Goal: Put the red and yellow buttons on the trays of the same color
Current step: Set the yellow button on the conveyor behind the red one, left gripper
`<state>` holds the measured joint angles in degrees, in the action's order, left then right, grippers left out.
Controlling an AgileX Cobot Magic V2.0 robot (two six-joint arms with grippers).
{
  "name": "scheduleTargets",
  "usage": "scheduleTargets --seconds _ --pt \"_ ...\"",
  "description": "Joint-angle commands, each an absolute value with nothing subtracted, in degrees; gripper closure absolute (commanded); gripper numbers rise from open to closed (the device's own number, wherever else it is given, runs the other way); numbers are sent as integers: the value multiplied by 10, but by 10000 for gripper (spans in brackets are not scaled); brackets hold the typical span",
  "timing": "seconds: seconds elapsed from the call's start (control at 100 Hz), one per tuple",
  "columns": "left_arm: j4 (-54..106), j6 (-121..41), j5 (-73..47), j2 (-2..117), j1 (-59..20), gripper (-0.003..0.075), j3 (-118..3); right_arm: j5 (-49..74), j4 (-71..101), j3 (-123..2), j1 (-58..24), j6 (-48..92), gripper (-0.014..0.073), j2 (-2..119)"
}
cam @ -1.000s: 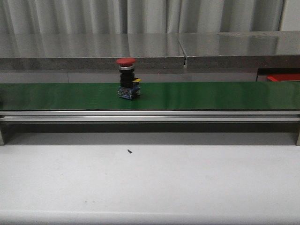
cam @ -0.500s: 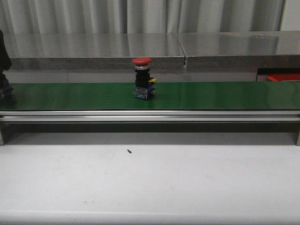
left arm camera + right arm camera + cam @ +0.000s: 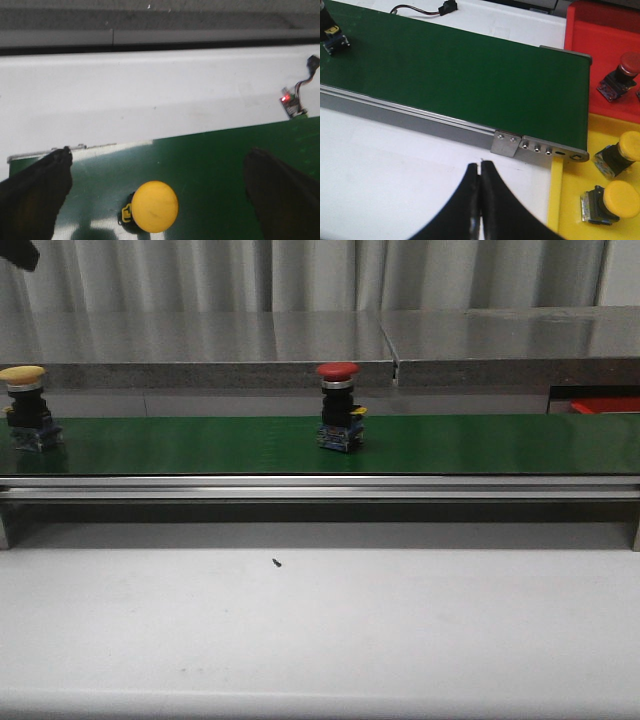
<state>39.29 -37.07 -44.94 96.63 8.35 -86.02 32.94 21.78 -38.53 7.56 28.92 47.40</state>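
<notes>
Wait for the red button, mid-belt, to near the trays before grasping low on its body. The right claw, fingers together, hovers over the tabletop beside the yellow tray and red tray. The left claw, spread apart, straddles the yellow button from above.

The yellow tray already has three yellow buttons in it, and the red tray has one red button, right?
Not quite. The right wrist view shows the yellow tray holding two yellow buttons, one nearer the belt and another beside it, not three. The red tray holds at least two buttons, not one.
</notes>
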Motion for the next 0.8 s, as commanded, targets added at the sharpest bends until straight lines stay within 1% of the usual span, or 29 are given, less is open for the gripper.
scheduleTargets --seconds 0.0,0.12,0.26,0.42,0.64,0.79 --pt "453 -405 -405 904 83 89 -855 300 228 -401 76 293 662 468" --pt "469 -438 -364 843 76 100 -791 300 228 -401 76 293 662 468" --pt "471 -453 -279 762 49 101 -704 300 228 -401 76 293 662 468" --pt "471 -454 -234 689 -1 102 -616 300 228 -401 76 293 662 468" --pt "484 -454 -96 583 -88 102 -473 300 228 -401 76 293 662 468" --pt "523 -454 -68 504 -107 102 -400 300 228 -401 76 293 662 468"
